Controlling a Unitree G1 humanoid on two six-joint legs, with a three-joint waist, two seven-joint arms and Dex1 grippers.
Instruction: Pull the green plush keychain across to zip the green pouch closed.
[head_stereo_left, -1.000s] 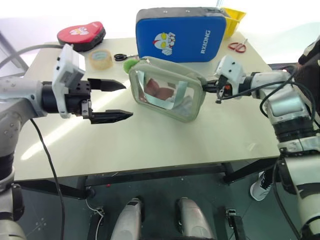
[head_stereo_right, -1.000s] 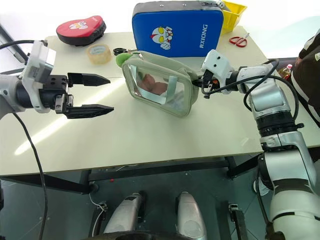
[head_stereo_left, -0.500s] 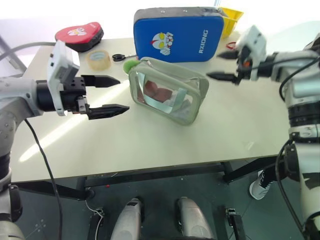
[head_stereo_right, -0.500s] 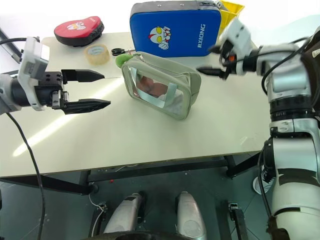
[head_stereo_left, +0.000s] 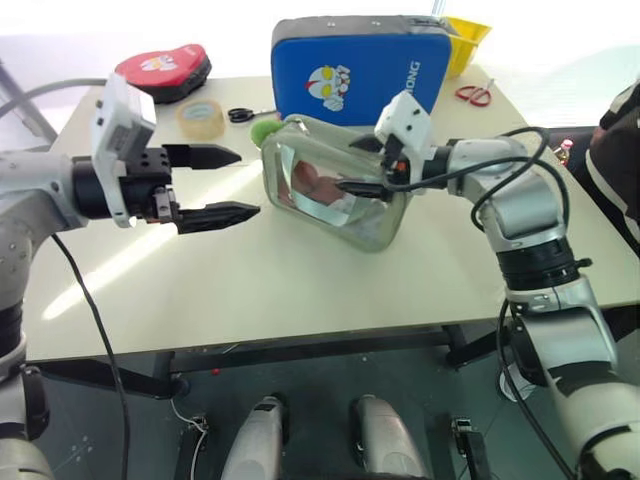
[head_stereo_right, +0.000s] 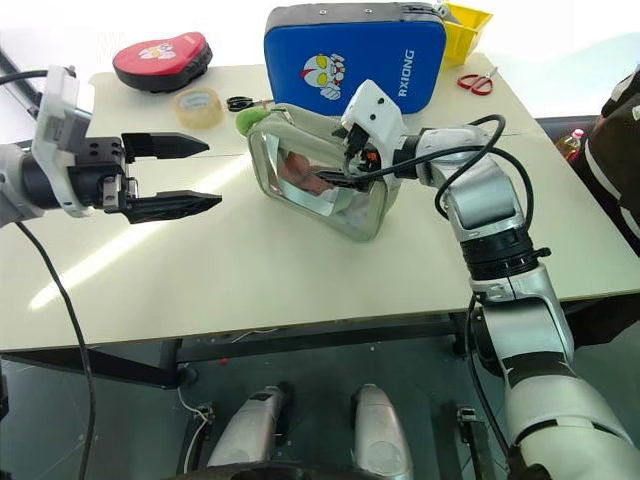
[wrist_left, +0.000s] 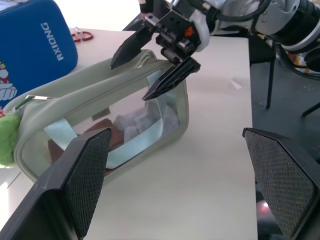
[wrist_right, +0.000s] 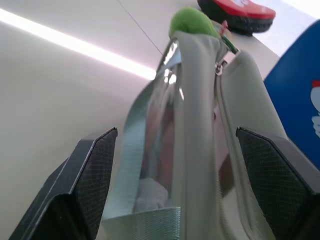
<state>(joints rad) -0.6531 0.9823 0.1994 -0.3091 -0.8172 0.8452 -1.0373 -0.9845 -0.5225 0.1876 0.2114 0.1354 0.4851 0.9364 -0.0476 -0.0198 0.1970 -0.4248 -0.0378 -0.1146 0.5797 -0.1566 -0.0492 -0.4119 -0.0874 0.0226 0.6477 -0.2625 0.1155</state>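
Observation:
The green pouch (head_stereo_left: 335, 200) lies on the table (head_stereo_left: 300, 290) with its clear side facing me. The green plush keychain (head_stereo_left: 263, 130) sits at the pouch's left end, by the tape. My right gripper (head_stereo_left: 357, 165) is open over the right half of the pouch, one finger above the top and one in front of the clear window. In the right wrist view the pouch (wrist_right: 200, 115) runs between the fingers (wrist_right: 85, 185) toward the keychain (wrist_right: 192, 22). My left gripper (head_stereo_left: 248, 183) hangs open to the left of the pouch, apart from it.
A blue padded case (head_stereo_left: 360, 65) stands just behind the pouch. A red case (head_stereo_left: 162, 70), a tape roll (head_stereo_left: 201, 118) and black scissors (head_stereo_left: 240, 114) lie at the back left. Red scissors (head_stereo_left: 475, 94) and a yellow bin (head_stereo_left: 465, 40) are at the back right.
My right gripper, shut at the pouch's right end a second ago, opened, lifted away to the right, then came left over the pouch. The left gripper shifted slightly to the left.

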